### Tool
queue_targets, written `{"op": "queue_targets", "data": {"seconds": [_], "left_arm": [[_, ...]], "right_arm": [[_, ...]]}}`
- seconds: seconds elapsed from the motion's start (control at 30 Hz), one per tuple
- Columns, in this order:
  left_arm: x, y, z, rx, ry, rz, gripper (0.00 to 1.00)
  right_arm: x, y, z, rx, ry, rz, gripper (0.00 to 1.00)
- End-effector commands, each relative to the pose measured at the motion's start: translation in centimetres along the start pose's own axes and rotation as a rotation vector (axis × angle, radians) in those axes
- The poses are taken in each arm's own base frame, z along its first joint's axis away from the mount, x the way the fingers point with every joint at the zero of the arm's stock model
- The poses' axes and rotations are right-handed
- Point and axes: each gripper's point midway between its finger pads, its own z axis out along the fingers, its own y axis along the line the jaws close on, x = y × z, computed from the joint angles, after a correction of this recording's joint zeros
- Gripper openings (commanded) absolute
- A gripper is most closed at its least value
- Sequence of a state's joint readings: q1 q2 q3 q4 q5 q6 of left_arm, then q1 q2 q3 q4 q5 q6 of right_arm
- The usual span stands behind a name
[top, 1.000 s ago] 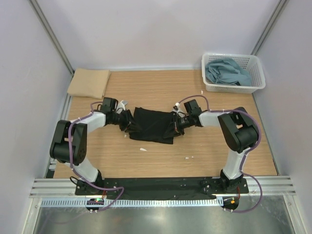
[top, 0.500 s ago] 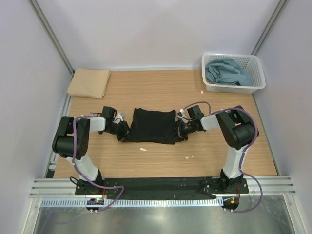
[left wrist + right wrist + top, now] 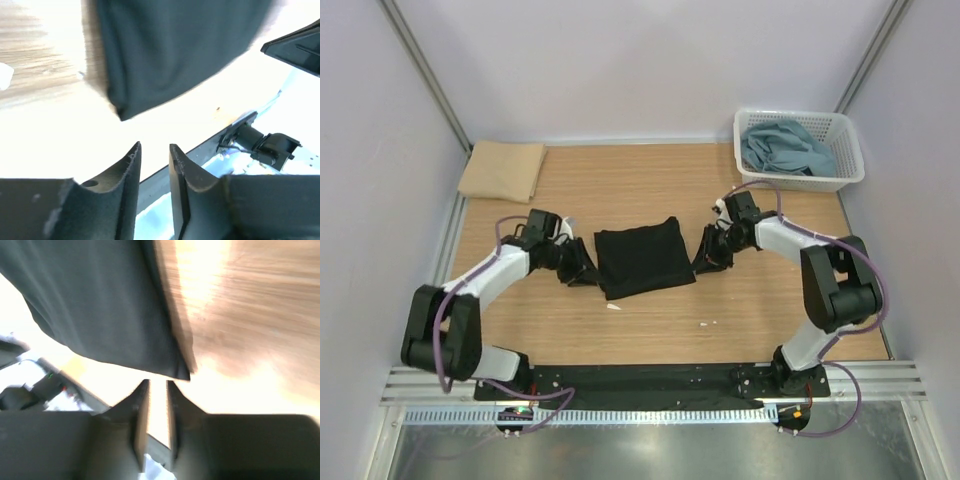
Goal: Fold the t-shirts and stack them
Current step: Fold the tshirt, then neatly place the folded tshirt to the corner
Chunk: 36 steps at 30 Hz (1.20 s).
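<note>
Left gripper (image 3: 582,270) is sitting at 9 o'clock of the black shirt, jaws narrowly parted and gripping nothing. The right gripper (image 3: 708,260) is sitting at 3 o'clock of it in the same released condition. In both wrist views the fingers are pointing at a cloth edge that is lying just beyond the tips, apart from them. This flanking placement is consistent with a two-arm fold, each arm serving one side edge.

1. The light wooden table (image 3: 650,185) is carrying all the items.
2. The white plastic lattice basket (image 3: 800,182) is standing at 2 o'clock on the table, well apart from the work zone, and is serving as the supply point.
3. The black soft cloth t-shirt (image 3: 642,258) is lying flat at the table centre as a compact, slightly skewed rectangle. It appears folded and not yet stacked.
4. The tan-beige folded t-shirt (image 3: 502,170) is lying at 10 o'clock, probably marking the stacking location.
5. The dusty blue-grey crumpled t-shirts (image 3: 785,145) are waiting inside the basket, so the task is judged to be about midway.
6. Two small white scraps (image 3: 613,306) are lying near 6 o'clock of the black shirt.
</note>
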State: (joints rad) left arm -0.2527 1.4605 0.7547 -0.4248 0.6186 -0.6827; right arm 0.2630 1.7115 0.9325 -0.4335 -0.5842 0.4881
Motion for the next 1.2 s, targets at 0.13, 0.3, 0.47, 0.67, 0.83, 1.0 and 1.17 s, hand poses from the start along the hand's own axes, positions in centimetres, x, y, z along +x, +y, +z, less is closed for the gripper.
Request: {"op": "queue_targets", "data": {"seconds": [0.13,0.3,0.47,0.67,0.83,1.0,1.17], "left_arm": [[-3.2,-3.9,-9.0,-0.085,-0.313,0.103,0.36],[-2.6,-1.9,-11.4,-0.158,-0.405,0.015,0.49],[-0.5,0.0,-11.2,-0.145,-0.422,-0.109,0.56],[1.2,1.0,-11.8,-0.107,-0.482,-0.207,0.55],[2.3,1.2,-12.2,-0.050,-0.537,-0.285,0.53],[3.2,1.2,-12.0,0.018,-0.557,-0.357,0.52],[3.8,1.2,-12.3,0.050,-0.574,-0.395,0.52]], "right_arm": [[-0.3,5.9,-5.1,0.238,-0.188,-0.398,0.54],[1.5,9.8,-5.0,0.300,-0.345,-0.769,0.84],[4.5,12.4,-3.5,0.294,-0.517,-1.213,1.00],[7.9,13.6,0.3,0.350,-0.489,-1.671,1.00],[8.1,13.9,3.3,0.436,-0.481,-1.895,0.90],[7.7,14.0,5.8,0.487,-0.490,-2.045,0.75],[7.4,14.5,7.1,0.499,-0.520,-2.114,0.73]]}}
